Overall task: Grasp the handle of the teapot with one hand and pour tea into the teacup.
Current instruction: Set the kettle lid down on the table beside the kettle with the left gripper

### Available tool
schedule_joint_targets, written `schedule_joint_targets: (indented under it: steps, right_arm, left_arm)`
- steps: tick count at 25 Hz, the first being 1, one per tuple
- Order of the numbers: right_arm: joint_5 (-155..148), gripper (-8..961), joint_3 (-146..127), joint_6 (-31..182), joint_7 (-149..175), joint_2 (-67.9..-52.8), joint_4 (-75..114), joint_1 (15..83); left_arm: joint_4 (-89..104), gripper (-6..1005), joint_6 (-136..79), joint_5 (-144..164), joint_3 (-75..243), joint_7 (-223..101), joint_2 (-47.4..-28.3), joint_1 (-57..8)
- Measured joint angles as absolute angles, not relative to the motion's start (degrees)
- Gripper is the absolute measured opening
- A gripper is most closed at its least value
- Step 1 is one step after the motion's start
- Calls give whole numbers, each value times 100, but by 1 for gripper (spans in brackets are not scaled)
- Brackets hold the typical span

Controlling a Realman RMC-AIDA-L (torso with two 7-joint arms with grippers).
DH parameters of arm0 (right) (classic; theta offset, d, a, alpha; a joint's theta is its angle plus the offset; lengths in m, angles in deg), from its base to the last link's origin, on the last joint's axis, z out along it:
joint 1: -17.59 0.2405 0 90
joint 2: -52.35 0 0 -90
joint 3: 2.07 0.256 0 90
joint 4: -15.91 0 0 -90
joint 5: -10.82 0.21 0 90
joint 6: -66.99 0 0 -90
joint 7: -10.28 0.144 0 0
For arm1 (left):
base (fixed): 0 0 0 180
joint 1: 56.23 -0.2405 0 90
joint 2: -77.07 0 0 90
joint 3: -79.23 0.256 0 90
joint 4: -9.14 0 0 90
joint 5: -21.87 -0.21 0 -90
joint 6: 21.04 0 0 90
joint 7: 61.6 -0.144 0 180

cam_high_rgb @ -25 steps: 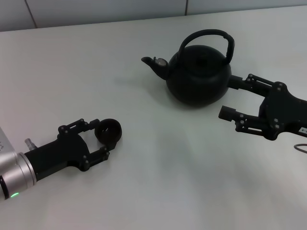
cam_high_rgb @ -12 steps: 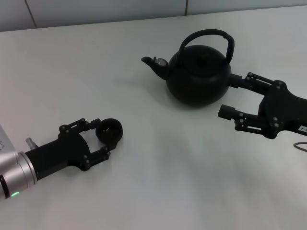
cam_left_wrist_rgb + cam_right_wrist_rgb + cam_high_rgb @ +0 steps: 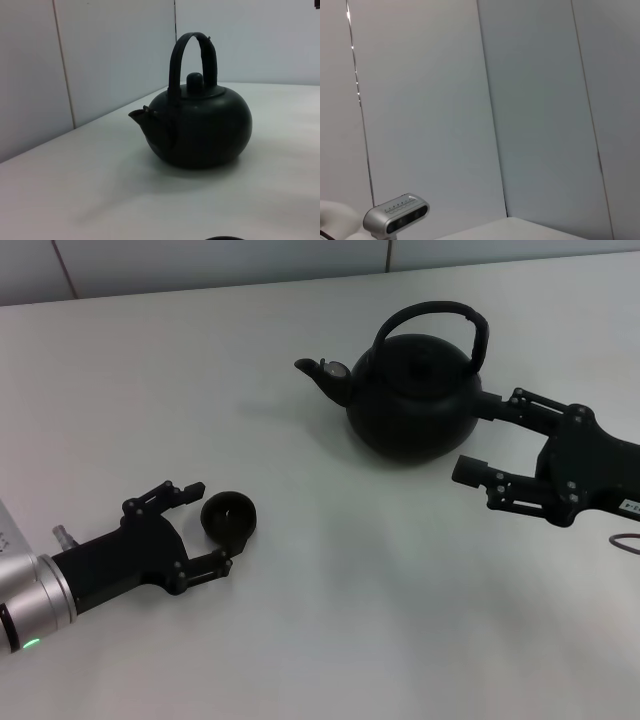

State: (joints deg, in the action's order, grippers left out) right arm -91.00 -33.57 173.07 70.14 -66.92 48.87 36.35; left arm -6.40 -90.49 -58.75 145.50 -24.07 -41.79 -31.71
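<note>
Right gripper: we log it well above the table, jaws spread wide and holding nothing, the far finger appearing beside the teapot in the head view at its rear flank, the near finger free in front of the pot's side. Relation that governs the coming move: the handle lies just beyond this gripper's fingertips, arching over the lid with its span running roughly along the spout-to-rear line, so we judge the gripper must move over and close across the hoop's top. Nearer arm for the handle: the right one, plainly; the left is well apart from the pot. Spout points away from the right gripper, toward the left arm's side. Left gripper: jaws apart, standing around the teacup, which sits upright on the table between the fingertips; we cannot tell whether either finger touches it. Tea: none seen outside the pot.
</note>
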Motion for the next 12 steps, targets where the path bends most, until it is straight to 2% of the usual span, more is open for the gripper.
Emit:
schedule_joint_targets:
  steps: [2, 12]
  right_arm:
    - [-9098, 789, -3353, 17306, 7014, -6693, 4887, 3644]
    - [-9095, 790, -3354, 17275, 7027, -6697, 4861, 3667]
  left_arm:
    - [-642, 851, -9048, -5882, 14550, -2407, -4176, -3169]
    - [-705, 848, -9020, -5895, 14550, -2406, -4167, -3154]
